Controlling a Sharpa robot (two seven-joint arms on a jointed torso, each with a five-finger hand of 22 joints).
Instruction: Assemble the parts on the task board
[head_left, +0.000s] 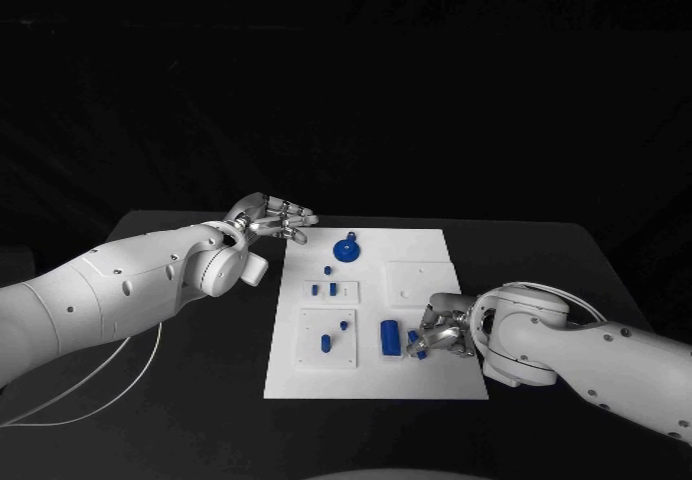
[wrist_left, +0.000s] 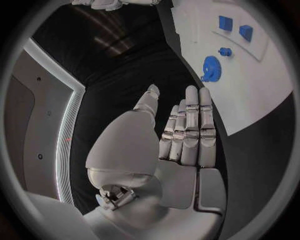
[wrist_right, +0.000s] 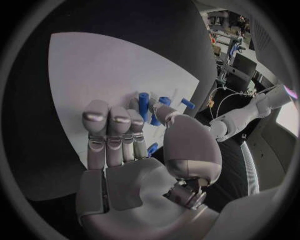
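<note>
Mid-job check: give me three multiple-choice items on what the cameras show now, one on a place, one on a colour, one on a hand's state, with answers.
1. Where is the left hand?
A. off the task board's far left corner
B. over the board's near right corner
C. flat on the board's middle

2. What colour is the gear-shaped part at the board's far end?
A. red
B. blue
C. yellow

3. How is the left hand in its wrist view?
A. gripping the gear-shaped part
B. curled into a fist
C. fingers straight, holding nothing

Answers: 1 A, the head view shows it over the black table beside that corner. 2 B, it shows blue on the white plate. 3 C, the fingers lie extended and apart from the parts.
</note>
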